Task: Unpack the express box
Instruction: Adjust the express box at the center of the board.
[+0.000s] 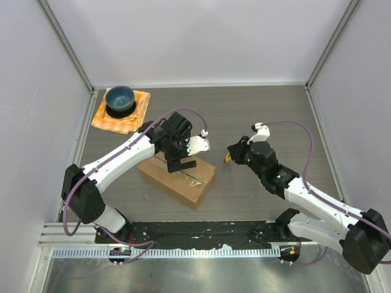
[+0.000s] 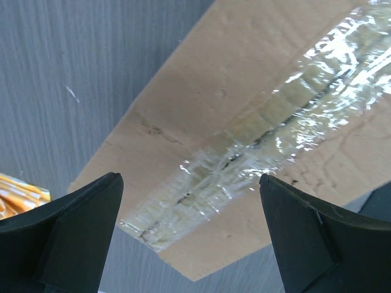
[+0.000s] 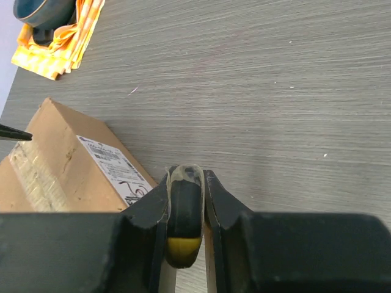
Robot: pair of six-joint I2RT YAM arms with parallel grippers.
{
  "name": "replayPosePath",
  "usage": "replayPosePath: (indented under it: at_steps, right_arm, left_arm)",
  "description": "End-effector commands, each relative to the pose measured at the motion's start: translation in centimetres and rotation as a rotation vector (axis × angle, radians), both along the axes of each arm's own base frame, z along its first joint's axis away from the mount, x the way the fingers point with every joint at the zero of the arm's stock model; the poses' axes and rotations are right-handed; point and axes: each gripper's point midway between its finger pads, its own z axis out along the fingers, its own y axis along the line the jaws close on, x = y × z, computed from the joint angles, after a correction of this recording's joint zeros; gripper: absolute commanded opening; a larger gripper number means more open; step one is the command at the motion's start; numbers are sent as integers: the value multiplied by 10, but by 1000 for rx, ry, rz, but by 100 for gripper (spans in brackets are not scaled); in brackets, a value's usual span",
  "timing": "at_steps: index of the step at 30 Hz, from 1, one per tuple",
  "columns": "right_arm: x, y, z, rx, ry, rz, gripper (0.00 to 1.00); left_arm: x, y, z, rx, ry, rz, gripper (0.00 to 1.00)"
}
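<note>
One express box [image 1: 186,183] on grey table [image 1: 263,110]

The left claw [image 1: 181,163] hangs over the express box [image 1: 190,184]; open table [image 1: 263,110] stretches behind, right of the bowl [image 1: 120,99].

Right end effector [image 3: 184,178] hides most of its black-yellow object [image 3: 183,215]; the express box [image 3: 58,152] label [image 3: 113,165] is illegible

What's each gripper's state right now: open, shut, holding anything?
Left gripper: open, empty, jaws spread over the express box.
Right gripper: shut on a small black-and-yellow tool.
</note>
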Motion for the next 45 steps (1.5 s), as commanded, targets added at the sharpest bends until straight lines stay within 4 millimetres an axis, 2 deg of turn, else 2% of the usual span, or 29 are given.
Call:
replayPosePath:
  at_steps: [1, 6, 9, 10, 13, 14, 17, 23, 26, 31, 32, 36, 40, 45]
  right_arm:
    - [3, 16, 25, 40, -29, 121, 1]
    - [-1, 9, 20, 64, -22, 91, 1]
    - [7, 10, 21, 70, -25, 74, 1]
    - [12, 15, 16, 63, -17, 79, 1]
    - [24, 25, 20, 74, -27, 86, 1]
    - [29, 28, 13, 69, -11, 86, 1]
    - [40, 33, 10, 86, -11, 82, 1]
    - [53, 41, 14, 109, -27, 87, 1]
    - [59, 48, 18, 121, -34, 98, 1]
    - [66, 59, 22, 162, -37, 125, 1]
    - [66, 61, 22, 172, -35, 130, 1]
    - [67, 66, 15, 209, -19, 132, 1]
    - [64, 80, 11, 265, -6, 188, 1]
    - [63, 97, -2, 310, 50, 248, 1]
  left_arm:
    - [25, -4, 4, -19, -126, 17, 100]
    - [36, -16, 11, -41, -231, 3, 100]
    - [34, -26, 9, -33, -253, -30, 100]
    - [33, -26, 6, -24, -256, -31, 100]
    - [33, -34, 2, -10, -281, -55, 100]
    - [31, -37, 1, -10, -278, -63, 100]
    - [18, -45, -3, 8, -256, -108, 100]
    - [-27, -55, -11, 40, -161, -206, 100]
    - [-36, -57, -17, 52, -146, -229, 100]
    - [-25, -57, -24, 73, -203, -211, 100]
    - [-17, -60, -23, 71, -245, -195, 100]
    - [-1, -63, -26, 81, -323, -177, 100]
    - [4, -64, -30, 88, -349, -166, 100]
    - [15, -67, -24, 91, -445, -130, 100]
